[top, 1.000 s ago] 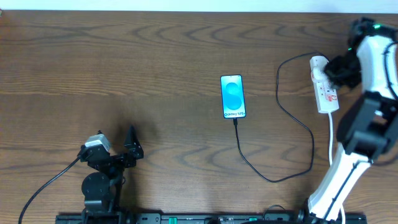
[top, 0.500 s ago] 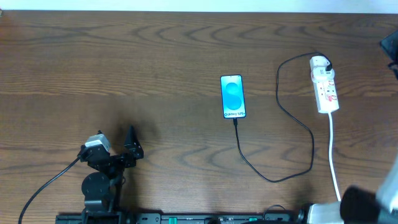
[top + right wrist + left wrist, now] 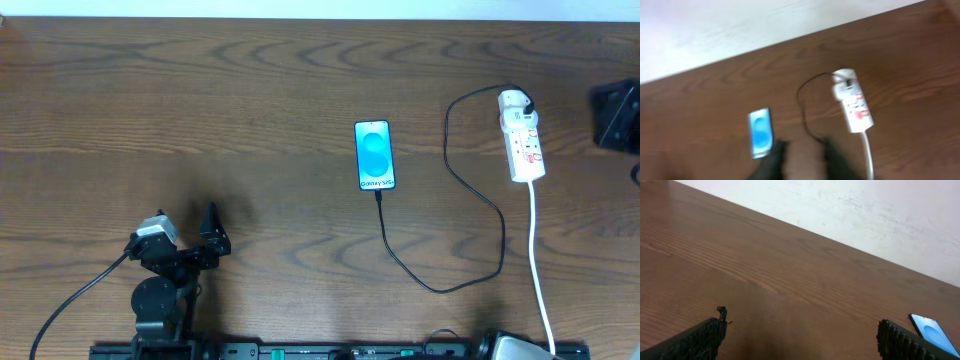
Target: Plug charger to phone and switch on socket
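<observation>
The phone (image 3: 374, 155) lies face up mid-table, its blue screen lit. The charger (image 3: 470, 185) is a thin black cable. Its tip meets the phone's near edge, and it loops right and back to the white socket (image 3: 522, 145). My right gripper (image 3: 802, 159) hovers high and blurred, open and holding nothing, with the phone (image 3: 761, 132) and the socket (image 3: 855, 102) beyond it. In the overhead view only a black part of the right arm (image 3: 615, 115) shows, right of the socket. My left gripper (image 3: 802, 345) stands wide open over bare wood, the phone (image 3: 935, 332) far to its right.
The socket's white cord (image 3: 538, 270) runs toward the table's near edge at the right. The left arm's base (image 3: 155, 300) and its black cable sit at the near left. A pale wall borders the table's far edge.
The right arm has lifted off the socket and swung out to the right edge of the overhead view. Its jaws have gone from shut to open. The left arm has not moved.
</observation>
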Robot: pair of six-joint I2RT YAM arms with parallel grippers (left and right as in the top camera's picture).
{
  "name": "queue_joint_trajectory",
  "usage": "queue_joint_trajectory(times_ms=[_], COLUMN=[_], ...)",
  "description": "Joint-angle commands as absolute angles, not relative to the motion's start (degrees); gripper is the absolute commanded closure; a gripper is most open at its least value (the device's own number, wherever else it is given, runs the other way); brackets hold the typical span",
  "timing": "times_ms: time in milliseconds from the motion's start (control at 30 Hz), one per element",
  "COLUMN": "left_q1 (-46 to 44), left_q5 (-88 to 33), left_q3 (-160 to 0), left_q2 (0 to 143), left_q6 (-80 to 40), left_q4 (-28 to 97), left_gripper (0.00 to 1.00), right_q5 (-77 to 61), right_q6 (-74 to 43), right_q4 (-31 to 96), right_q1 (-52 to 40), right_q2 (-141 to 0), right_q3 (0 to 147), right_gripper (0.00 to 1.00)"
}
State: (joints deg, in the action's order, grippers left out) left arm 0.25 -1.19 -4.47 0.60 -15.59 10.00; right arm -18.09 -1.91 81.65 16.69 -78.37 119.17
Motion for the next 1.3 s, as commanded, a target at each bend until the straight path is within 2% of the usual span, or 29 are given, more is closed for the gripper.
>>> queue_joint_trajectory(times_ms=[0, 400, 533, 700, 833, 1000, 1267], left_q1=[0.03, 0.03, 0.03, 0.03, 0.03, 0.03, 0.03], left_q5=[-1.06, -1.06, -1.06, -1.06, -1.06, -1.06, -1.06], left_q3=[-3.33, -3.33, -3.33, -3.33, -3.31, -3.33, -3.33], left_q2=[0.27, 0.27, 0.27, 0.27, 0.27, 0.27, 0.27], left_q6=[-15.05, -15.05, -15.05, -15.05, -15.05, -15.05, -15.05], left_q4=[11.09, 11.09, 11.09, 11.09, 11.09, 11.09, 11.09], left_gripper=[0.02, 0.02, 0.02, 0.02, 0.02, 0.02, 0.02], right_q5=[-25.85, -25.39, -21.12, -21.63, -24.16, -26.04, -25.17], right_q6=[2.96, 3.09, 3.53, 12.8, 16.97, 17.43, 17.41], right_q4=[82.48, 83.81, 86.83, 96.86, 96.9, 91.22, 66.7], right_q1=[16.45, 16.45, 16.45, 16.45, 16.38, 14.85, 3.62], right_q2=[-75.13, -73.01, -73.01, -72.93, -71.85, -66.5, -52.18], right_q3=[119.46, 119.46, 119.46, 119.04, 117.34, 109.69, 85.71], right_gripper=[0.01, 0.01, 0.01, 0.01, 0.01, 0.01, 0.01])
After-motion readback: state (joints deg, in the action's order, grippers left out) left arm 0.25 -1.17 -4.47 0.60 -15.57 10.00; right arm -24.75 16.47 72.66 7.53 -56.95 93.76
